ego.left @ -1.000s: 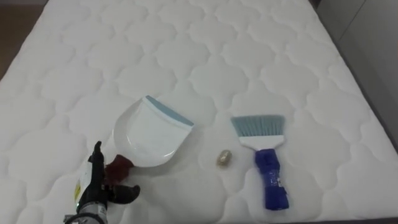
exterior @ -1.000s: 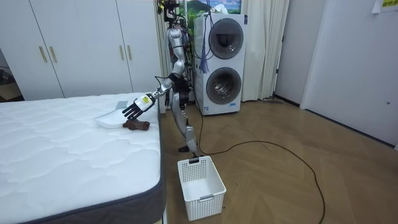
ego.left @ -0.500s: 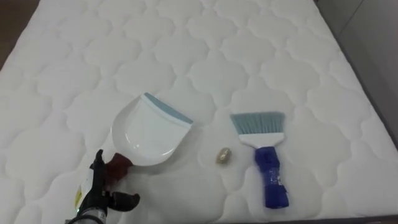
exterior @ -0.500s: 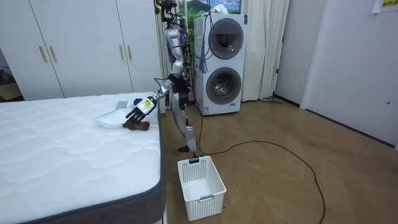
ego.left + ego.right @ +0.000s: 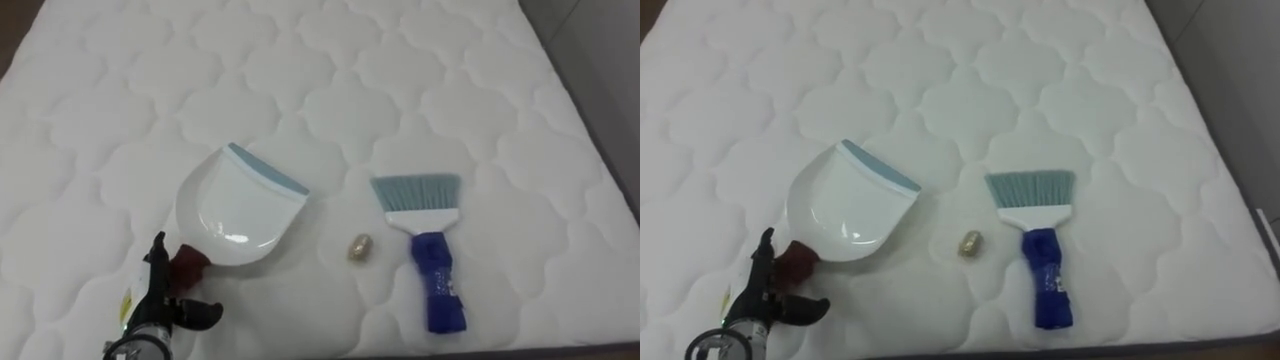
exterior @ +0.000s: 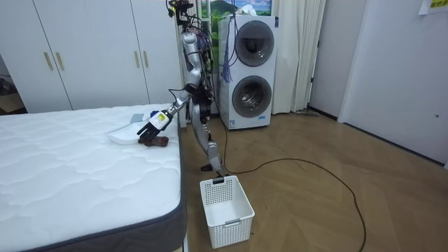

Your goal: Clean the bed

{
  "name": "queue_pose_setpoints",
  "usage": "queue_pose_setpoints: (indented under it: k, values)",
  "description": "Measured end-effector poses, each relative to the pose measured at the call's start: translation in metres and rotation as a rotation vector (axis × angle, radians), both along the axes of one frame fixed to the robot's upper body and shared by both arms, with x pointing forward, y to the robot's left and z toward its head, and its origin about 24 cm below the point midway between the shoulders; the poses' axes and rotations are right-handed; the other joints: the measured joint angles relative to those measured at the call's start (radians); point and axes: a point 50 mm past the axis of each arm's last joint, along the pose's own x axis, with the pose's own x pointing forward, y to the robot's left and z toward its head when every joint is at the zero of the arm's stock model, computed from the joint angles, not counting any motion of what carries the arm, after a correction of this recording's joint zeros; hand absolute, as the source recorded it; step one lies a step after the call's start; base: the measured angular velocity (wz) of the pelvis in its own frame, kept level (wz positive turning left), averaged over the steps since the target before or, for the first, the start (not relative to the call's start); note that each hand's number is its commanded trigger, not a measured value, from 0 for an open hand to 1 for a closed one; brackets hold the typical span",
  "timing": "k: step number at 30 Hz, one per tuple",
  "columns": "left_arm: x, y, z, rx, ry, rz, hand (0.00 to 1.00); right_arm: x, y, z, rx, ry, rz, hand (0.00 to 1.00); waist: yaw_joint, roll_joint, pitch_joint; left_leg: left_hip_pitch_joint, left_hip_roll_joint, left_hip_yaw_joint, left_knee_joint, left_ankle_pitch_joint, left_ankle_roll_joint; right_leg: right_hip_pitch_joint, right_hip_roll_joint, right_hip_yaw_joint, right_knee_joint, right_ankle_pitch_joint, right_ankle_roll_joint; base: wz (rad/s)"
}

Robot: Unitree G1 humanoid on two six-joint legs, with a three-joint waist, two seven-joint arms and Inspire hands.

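In the left eye view, a white dustpan lay on the quilted bed, with its blue-grey lip turned away from the robot and its dark red handle toward it. Right of the dustpan sat a small brownish scrap. Farther right lay a blue hand brush, bristles pointing away. The left hand hovered just beside the dustpan's handle, fingers straight, thumb spread apart, holding nothing.

In the room view, the robot stood at the bed's edge near the dustpan, left arm stretched over the mattress. A white basket stood on the floor, well apart from the dustpan.

In the right eye view, the scrap lay between dustpan and brush, touching neither.
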Motion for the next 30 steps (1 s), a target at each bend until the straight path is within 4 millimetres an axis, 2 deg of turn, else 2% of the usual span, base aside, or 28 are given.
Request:
queue_pose_setpoints:
  k: [2, 3, 4, 5, 6, 7, 8, 9, 10, 11, 12, 13, 15, 17, 22, 26, 30]
  values:
    - [0.001, 0.0, 0.0, 0.002, 0.001, 0.0, 0.0, 0.001, 0.0, 0.0, -0.003, -0.002, 0.002, 0.0, -0.004, 0.001, 0.0005, 0.0, 0.0, 0.0, 0.003, 0.0, 0.0, 0.0, -0.001, 0.009, 0.002, 0.0, 0.0, 0.0]
    - [0.002, 0.0, 0.0, 0.003, 0.004, 0.001, 0.0, 0.003, 0.0, 0.0, -0.006, -0.005, 0.004, 0.0, -0.005, 0.002, 0.0008, -0.004, -0.002, 0.001, 0.016, 0.0, 0.0, 0.001, -0.005, 0.028, 0.002, 0.001, -0.002, 0.04]
    - [0.002, 0.001, -0.001, 0.006, 0.01, 0.002, 0.0, 0.004, 0.001, 0.0, -0.008, -0.007, 0.013, 0.0, -0.007, -0.006, 0.0054, -0.034, -0.012, 0.014, 0.076, 0.0, 0.0, 0.011, -0.019, 0.055, -0.001, 0.004, -0.006, 0.14]
    - [0.004, 0.001, -0.001, 0.007, 0.013, -0.001, 0.0, 0.007, 0.002, 0.0, -0.008, -0.012, 0.02, 0.0, -0.013, -0.015, 0.0129, -0.073, -0.022, 0.027, 0.152, -0.001, -0.006, 0.021, -0.034, 0.096, -0.006, 0.005, -0.006, 0.5]
    - [0.009, -0.003, -0.001, 0.008, 0.014, -0.022, 0.0, 0.006, 0.001, 0.0, -0.01, -0.014, 0.017, 0.0, -0.028, -0.025, 0.0159, -0.158, -0.041, 0.037, 0.179, -0.005, -0.016, 0.023, -0.056, 0.187, -0.013, 0.005, -0.005, 0.88]
    - [0.022, -0.012, 0.005, 0.009, -0.014, -0.063, 0.0, 0.004, -0.005, 0.001, -0.022, -0.013, -0.009, 0.0, -0.026, -0.003, 0.0108, -0.236, -0.024, 0.049, 0.071, 0.072, 0.012, -0.011, -0.055, 0.202, 0.015, -0.008, 0.01, 0.82]
    - [0.026, -0.012, 0.007, 0.019, -0.021, -0.074, 0.0, 0.001, -0.004, 0.0, -0.024, 0.001, -0.023, 0.0, -0.016, -0.017, 0.0097, -0.243, -0.026, 0.081, 0.085, 0.094, 0.005, -0.035, -0.069, 0.202, 0.038, -0.03, 0.03, 0.28]
    - [0.027, -0.01, 0.007, 0.029, -0.019, -0.074, 0.0, 0.003, -0.004, 0.0, -0.025, 0.0, -0.029, 0.0, 0.021, -0.02, 0.0086, -0.239, -0.022, 0.12, 0.079, 0.1, 0.01, -0.06, -0.076, 0.161, 0.056, -0.037, 0.054, -0.3]
    - [0.025, -0.005, 0.006, 0.042, -0.006, -0.071, 0.0, 0.005, -0.004, 0.001, -0.029, -0.005, -0.017, 0.0, 0.038, -0.018, 0.0097, -0.23, -0.017, 0.107, 0.08, 0.1, 0.01, -0.07, -0.07, 0.128, 0.043, -0.029, 0.055, -0.39]
    - [0.024, -0.003, 0.006, 0.048, 0.0, -0.068, 0.0, 0.006, -0.005, 0.001, -0.035, -0.006, -0.019, 0.0, 0.042, -0.016, 0.0106, -0.225, -0.017, 0.091, 0.08, 0.1, 0.01, -0.079, -0.066, 0.117, 0.032, -0.019, 0.048, -0.32]
    - [0.024, -0.001, 0.005, 0.054, 0.01, -0.064, 0.0, 0.007, -0.007, 0.002, -0.049, -0.013, -0.021, 0.0, 0.049, -0.01, 0.0133, -0.22, -0.015, 0.055, 0.079, 0.099, 0.008, -0.111, -0.058, 0.096, -0.001, 0.015, 0.027, -0.22]
    - [0.021, 0.0, 0.001, 0.055, 0.032, -0.057, 0.0, 0.006, -0.008, 0.002, -0.06, -0.006, -0.022, 0.0, 0.042, 0.005, 0.0126, -0.206, -0.009, 0.037, 0.074, 0.098, 0.004, -0.107, -0.052, 0.077, 0.002, 0.044, 0.02, -0.19]
    - [0.02, 0.0, 0.0, 0.054, 0.042, -0.051, 0.0, 0.006, -0.009, 0.002, -0.064, 0.008, -0.02, 0.0, 0.029, 0.015, 0.0069, -0.188, -0.005, 0.039, 0.058, 0.096, 0.001, -0.091, -0.043, 0.074, 0.004, 0.044, 0.019, -0.11]
    - [0.02, 0.0, -0.002, 0.06, 0.055, -0.053, 0.0, 0.006, -0.008, 0.001, -0.062, 0.019, -0.011, 0.0, 0.025, 0.019, 0.0063, -0.173, -0.001, 0.048, 0.041, 0.096, -0.002, -0.09, -0.033, 0.077, 0.01, 0.045, 0.018, -0.17]
    - [0.016, -0.001, -0.009, 0.064, 0.115, -0.064, 0.0, 0.006, -0.006, 0.001, -0.054, 0.042, 0.036, 0.0, 0.0, 0.018, 0.0081, -0.16, 0.001, 0.066, 0.03, 0.091, -0.015, -0.102, -0.029, 0.06, 0.034, 0.039, 0.01, -0.11]
    - [0.018, -0.001, -0.011, 0.059, 0.143, -0.074, 0.0, 0.01, -0.003, 0.001, -0.051, 0.047, 0.072, 0.0, 0.0, 0.007, 0.0158, -0.165, 0.0, 0.067, 0.03, 0.089, -0.012, -0.113, -0.033, 0.055, 0.045, 0.038, 0.012, -0.01]
    - [0.014, 0.0, -0.015, 0.054, 0.18, -0.076, 0.0, 0.01, -0.003, 0.0, -0.051, 0.054, 0.086, 0.0, 0.003, 0.002, 0.015, -0.18, -0.001, 0.067, 0.045, 0.089, -0.01, -0.127, -0.035, 0.054, 0.053, 0.039, 0.015, 0.0]
